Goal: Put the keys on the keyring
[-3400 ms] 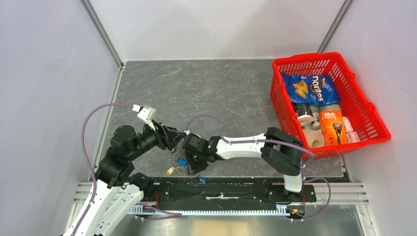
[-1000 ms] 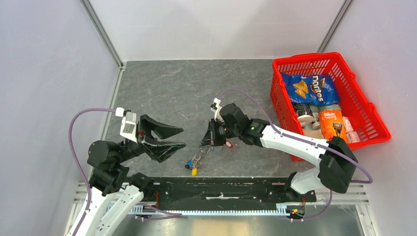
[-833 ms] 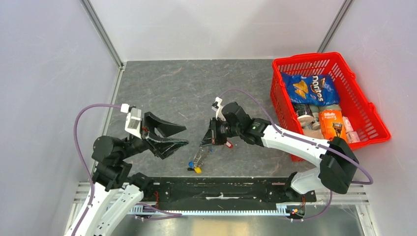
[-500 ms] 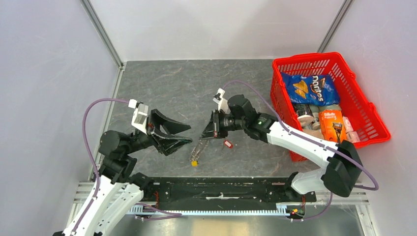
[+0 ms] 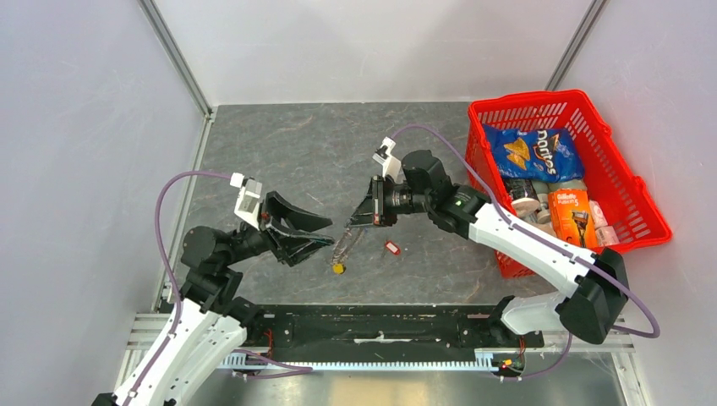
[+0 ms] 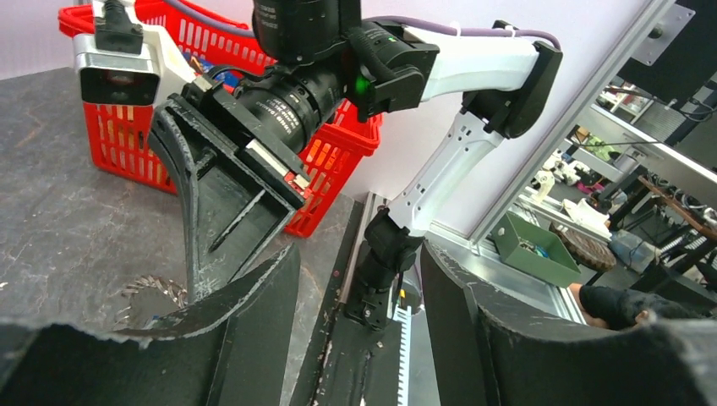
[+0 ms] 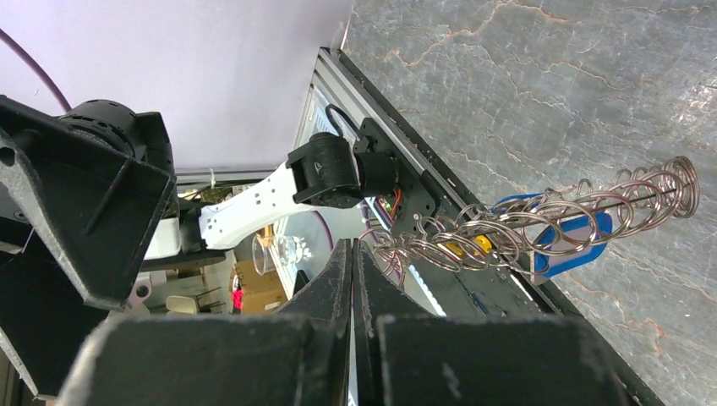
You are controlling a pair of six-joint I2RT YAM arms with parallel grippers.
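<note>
My right gripper is shut on the keyring, a bunch of looped silver wire rings that hangs from its fingertips toward the table. In the right wrist view the keyring stretches away from the closed gripper, carrying a blue-tagged key and a yellow tag. The yellow tag is the bunch's lowest point. A red-tagged key lies loose on the table to the right. My left gripper is open just left of the bunch, empty, with the keyring ahead of it.
A red basket full of groceries stands at the right edge of the grey tabletop. A black rail runs along the near edge. White walls enclose the left, back and right sides.
The right gripper rose and shifted back-right, lifting the keyring so its yellow tag moved away from the rail. The left gripper moved right toward the bunch and narrowed slightly. The red-tagged key stayed put.
</note>
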